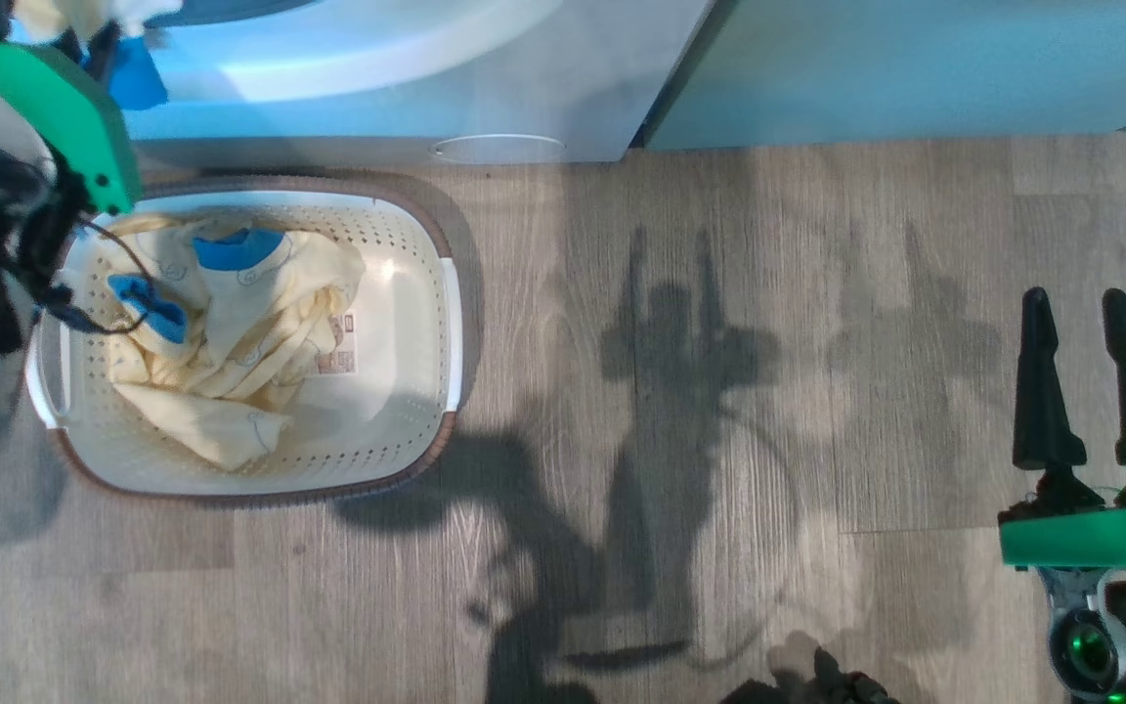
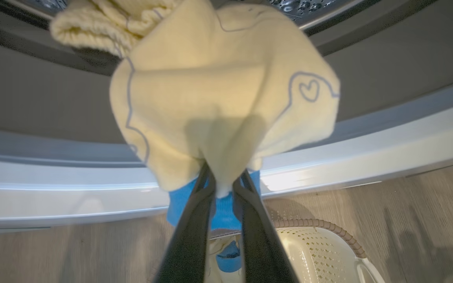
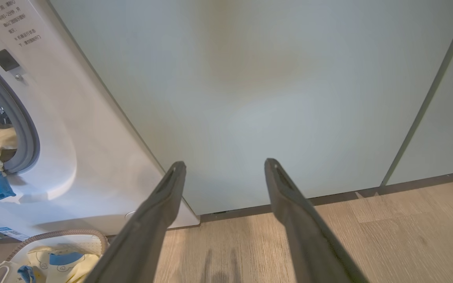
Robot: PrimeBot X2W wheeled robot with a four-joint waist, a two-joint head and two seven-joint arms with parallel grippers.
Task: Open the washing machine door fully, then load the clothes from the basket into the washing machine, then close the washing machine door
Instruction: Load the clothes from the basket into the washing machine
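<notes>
Pinches a yellow garment (image 2: pixel 222 90) tight in the left gripper (image 2: pixel 223 177), right at the open mouth of the washing machine (image 2: pixel 92 188), blue patch hanging below. Holds the right gripper (image 1: pixel 1075 295) with fingers spread apart, well to the right of the washing machine, above the floor (image 1: pixel 719 391). Shows more clothes (image 1: pixel 231 323) heaped in the basket (image 1: pixel 451 323), just before the washing machine's front.

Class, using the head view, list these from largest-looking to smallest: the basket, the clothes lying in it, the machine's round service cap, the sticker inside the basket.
1. basket
2. clothes
3. service cap and sticker: too alike to rank; the cap looks flattened, and the sticker is partly under the clothes.
</notes>
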